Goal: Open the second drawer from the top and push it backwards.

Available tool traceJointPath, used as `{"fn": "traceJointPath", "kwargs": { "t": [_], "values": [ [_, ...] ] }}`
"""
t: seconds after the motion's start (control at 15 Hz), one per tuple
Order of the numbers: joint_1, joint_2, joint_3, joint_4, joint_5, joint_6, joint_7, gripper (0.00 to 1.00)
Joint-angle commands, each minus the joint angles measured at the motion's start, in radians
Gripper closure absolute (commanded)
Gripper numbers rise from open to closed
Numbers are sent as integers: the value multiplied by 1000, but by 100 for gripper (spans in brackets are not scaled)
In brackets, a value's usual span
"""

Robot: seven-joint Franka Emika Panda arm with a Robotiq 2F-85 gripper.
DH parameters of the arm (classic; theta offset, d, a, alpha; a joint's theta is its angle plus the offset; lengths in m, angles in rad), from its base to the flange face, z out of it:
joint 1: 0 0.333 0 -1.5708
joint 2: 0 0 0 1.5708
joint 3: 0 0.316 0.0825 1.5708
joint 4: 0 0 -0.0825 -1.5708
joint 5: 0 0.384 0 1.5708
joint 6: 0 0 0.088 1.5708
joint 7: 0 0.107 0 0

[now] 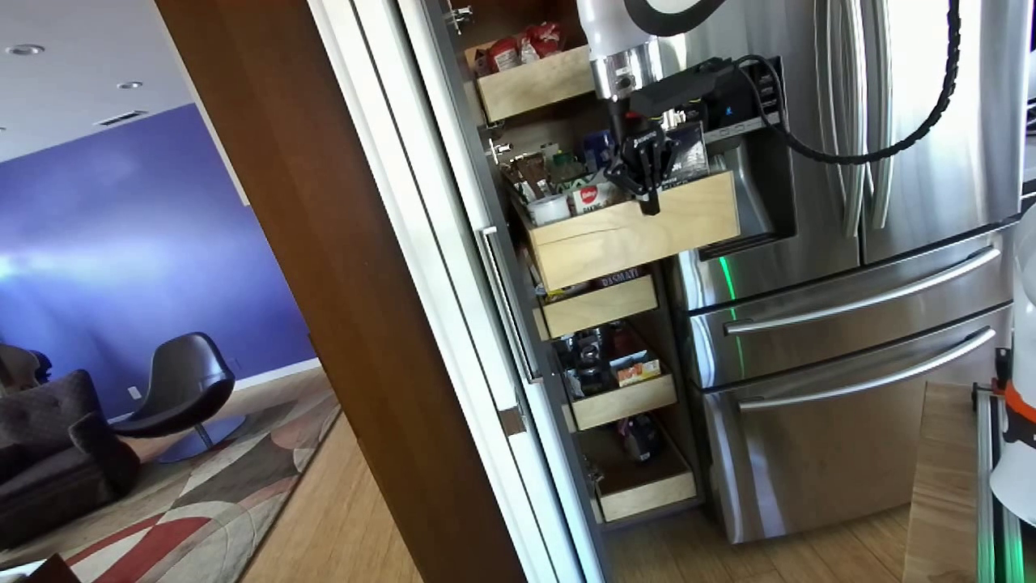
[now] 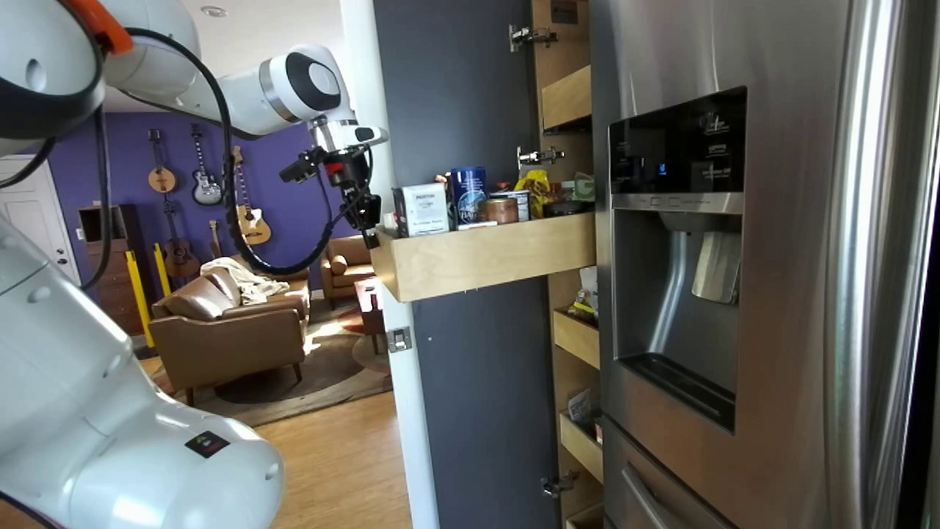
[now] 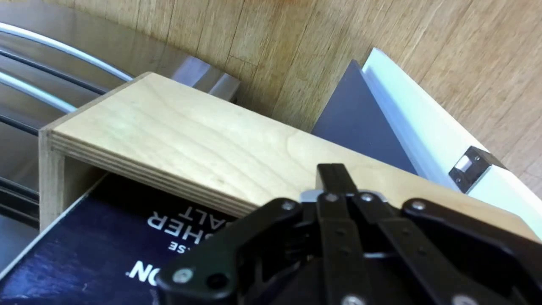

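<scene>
The second drawer from the top, in pale wood, is pulled far out of the tall pantry cabinet in both exterior views (image 1: 639, 239) (image 2: 499, 253). Its front panel crosses the wrist view (image 3: 203, 140). My black gripper is at the outer face of that front, its fingers pointing down in both exterior views (image 1: 649, 202) (image 2: 371, 239). In the wrist view (image 3: 336, 178) its fingertips are pressed together with nothing between them. I cannot tell whether they touch the panel. The drawer holds packed food, including a dark salt box (image 3: 106, 245) and a blue canister (image 2: 468, 195).
The top drawer (image 1: 538, 81) and lower drawers (image 1: 599, 306) sit further back in the cabinet. The open cabinet door (image 2: 477, 397) stands on one side of the drawer. A steel refrigerator (image 1: 809, 453) with protruding handles stands on the other side. A cable (image 1: 850, 158) loops from the arm.
</scene>
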Motion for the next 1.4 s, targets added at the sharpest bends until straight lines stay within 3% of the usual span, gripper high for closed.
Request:
{"fn": "traceJointPath", "kwargs": {
  "t": [0.0,0.53,1.33],
  "values": [
    [-7,-17,2,-44,-50,67,40,100],
    [-29,-17,-12,-83,-126,166,109,100],
    [-56,-11,-32,-108,-211,219,136,100]
  ]
}}
